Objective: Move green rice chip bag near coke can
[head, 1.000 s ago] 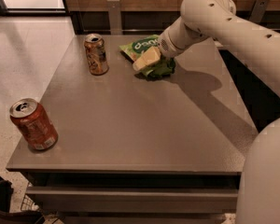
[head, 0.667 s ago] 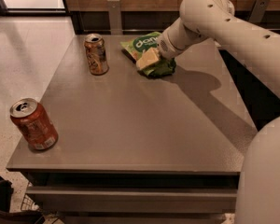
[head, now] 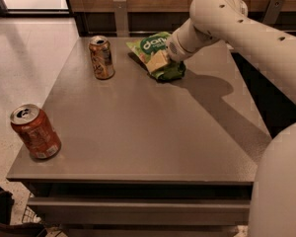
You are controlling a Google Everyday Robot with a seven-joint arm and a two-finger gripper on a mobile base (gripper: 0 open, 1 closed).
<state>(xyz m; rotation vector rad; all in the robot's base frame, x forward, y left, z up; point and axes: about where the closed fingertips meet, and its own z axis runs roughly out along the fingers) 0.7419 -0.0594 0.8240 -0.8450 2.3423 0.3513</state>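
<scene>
Little has shifted since a second ago: arm, gripper and bag sit about where they did, no clear travel noted. Gripper (head: 158, 62) is down on the green rice chip bag (head: 149, 44), its pale tan end pressed against the bag's middle; whether it is spread or closed on the bag I cannot tell from here. Bag lies at the far side of the table (head: 148, 132), right of centre, crumpled, the dark "dang" patch facing up behind the gripper and a darker green fold showing just below it. White arm (head: 227, 19) reaches in from the right, casting a shadow across the tabletop. Tan-gold patterned can (head: 101, 58) stands upright near the bag, to its left, not touching it. Coke can (head: 35, 132) stands upright at the near left corner of the table, well apart from the bag, white label patch low on its side. Robot's pale body (head: 281, 191) fills the lower right.
</scene>
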